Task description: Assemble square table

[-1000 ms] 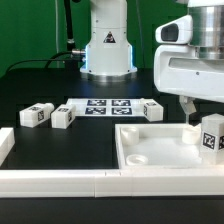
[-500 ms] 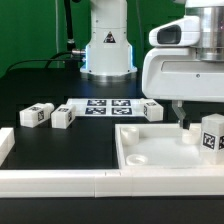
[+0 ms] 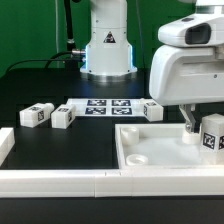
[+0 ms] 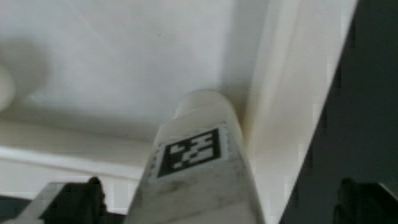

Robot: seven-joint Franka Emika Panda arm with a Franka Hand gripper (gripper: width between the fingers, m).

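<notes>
white plastic leg post (image 4: 205, 165) sits between the claw's (image 4: 228, 198) spread fingers, ungripped; only wrist view shows the gaps. exterior view: smooth square panel (image 3: 165, 142) with raised rim under claw.

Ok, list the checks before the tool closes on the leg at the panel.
1. Tool open: ok.
2. Leg lined up between the fingers: ok, by the wrist view.
3. Leg clear of the panel rim: cannot tell, they look very close.
4. Three spare legs out of the way near the marker board: ok.
5. Near corner socket empty: ok.
</notes>
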